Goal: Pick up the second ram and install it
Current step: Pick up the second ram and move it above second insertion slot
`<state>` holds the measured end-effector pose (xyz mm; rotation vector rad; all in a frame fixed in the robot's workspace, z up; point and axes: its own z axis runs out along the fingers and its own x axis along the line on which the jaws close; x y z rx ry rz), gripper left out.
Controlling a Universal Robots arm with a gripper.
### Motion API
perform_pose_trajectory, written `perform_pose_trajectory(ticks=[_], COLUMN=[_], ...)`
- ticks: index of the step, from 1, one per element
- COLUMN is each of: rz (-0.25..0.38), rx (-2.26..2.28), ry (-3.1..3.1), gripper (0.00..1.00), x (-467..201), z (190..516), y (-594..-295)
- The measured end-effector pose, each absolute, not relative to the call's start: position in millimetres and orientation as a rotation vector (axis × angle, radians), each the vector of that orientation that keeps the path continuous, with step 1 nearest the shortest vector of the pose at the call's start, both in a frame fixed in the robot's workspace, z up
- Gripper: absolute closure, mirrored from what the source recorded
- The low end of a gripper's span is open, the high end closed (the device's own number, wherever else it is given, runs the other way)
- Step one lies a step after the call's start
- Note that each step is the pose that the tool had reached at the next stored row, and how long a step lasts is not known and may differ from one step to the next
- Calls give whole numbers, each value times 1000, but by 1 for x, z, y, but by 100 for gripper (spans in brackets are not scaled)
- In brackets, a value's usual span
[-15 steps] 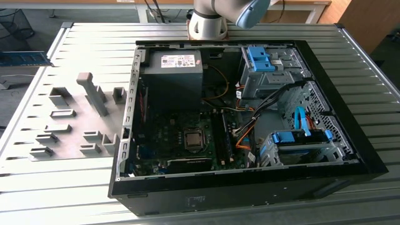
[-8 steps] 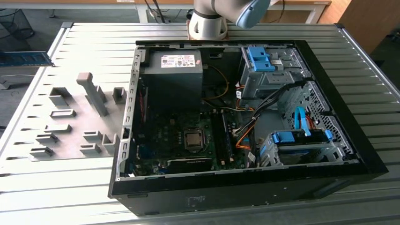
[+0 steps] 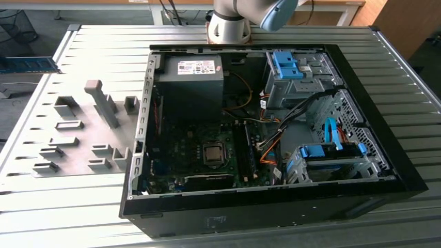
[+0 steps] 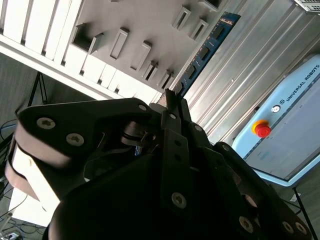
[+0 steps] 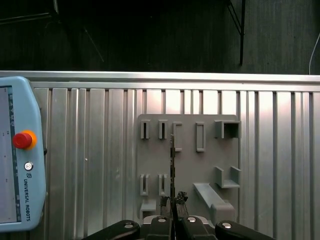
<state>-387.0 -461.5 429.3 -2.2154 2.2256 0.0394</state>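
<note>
My gripper [image 5: 173,201] is shut on one end of the second ram [image 5: 172,160], a narrow blue stick seen edge-on here. It hangs high above the grey holder plate [image 5: 185,165]. In the second wrist view the ram [image 4: 210,45] runs out from the gripper [image 4: 168,98] toward the table, showing its row of black chips. The same blue stick [image 3: 29,64] shows at the exterior view's far left edge, beyond the table's side. The open computer case [image 3: 386,170] lies at the exterior view's right, with long black memory slots [image 3: 245,150] beside the processor socket.
The holder plate [image 3: 76,139] carries several grey blocks and one tall upright piece [image 3: 103,103]. A light-blue teach pendant [image 5: 20,155] with a red stop button lies on the ribbed metal table. The arm's base [image 3: 231,26] stands behind the case. Cables and blue drive brackets fill the case's right side.
</note>
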Motion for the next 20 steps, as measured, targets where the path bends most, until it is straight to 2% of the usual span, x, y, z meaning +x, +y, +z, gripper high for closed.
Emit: perform_pose_trajectory(ticks=[20], rz=[39], rx=[-2215], ry=[2225], gripper=[86], x=[-375], z=[429], y=[-462])
